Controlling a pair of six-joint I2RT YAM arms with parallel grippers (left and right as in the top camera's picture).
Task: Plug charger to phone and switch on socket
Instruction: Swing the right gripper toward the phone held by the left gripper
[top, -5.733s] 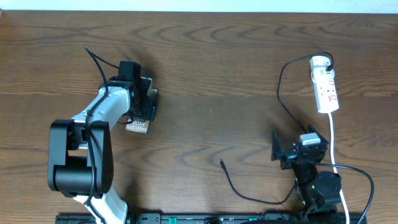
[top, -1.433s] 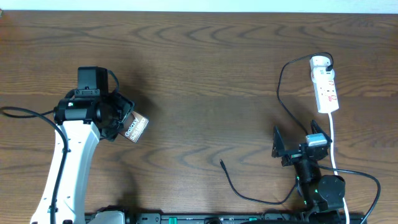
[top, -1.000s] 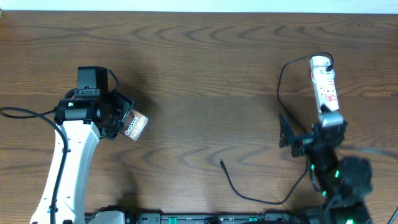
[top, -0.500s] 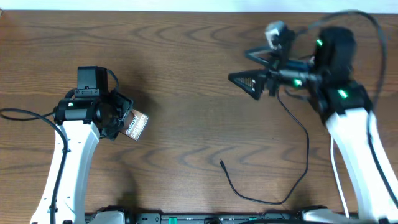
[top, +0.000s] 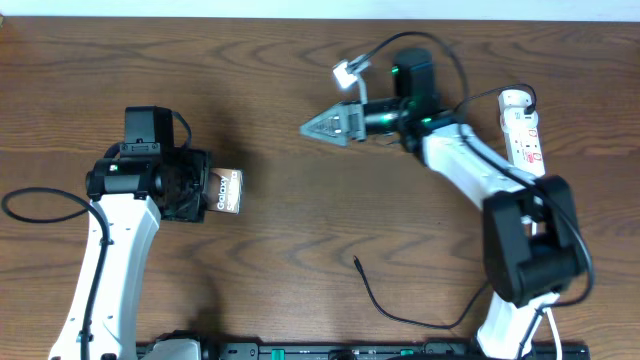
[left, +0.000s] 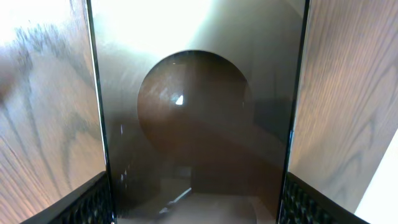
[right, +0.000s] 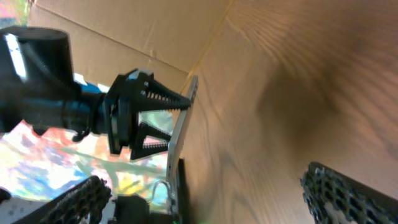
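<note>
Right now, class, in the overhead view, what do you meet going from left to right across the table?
phone → right end effector → charger tip → power strip

Tabletop: dark brown wood grain, fills overhead view. Black rail w/ small green marks along tabletop's near edge. Pale strip beyond tabletop's far edge. Rt wrist view: cardboard sheet just past tabletop's edge.
</note>
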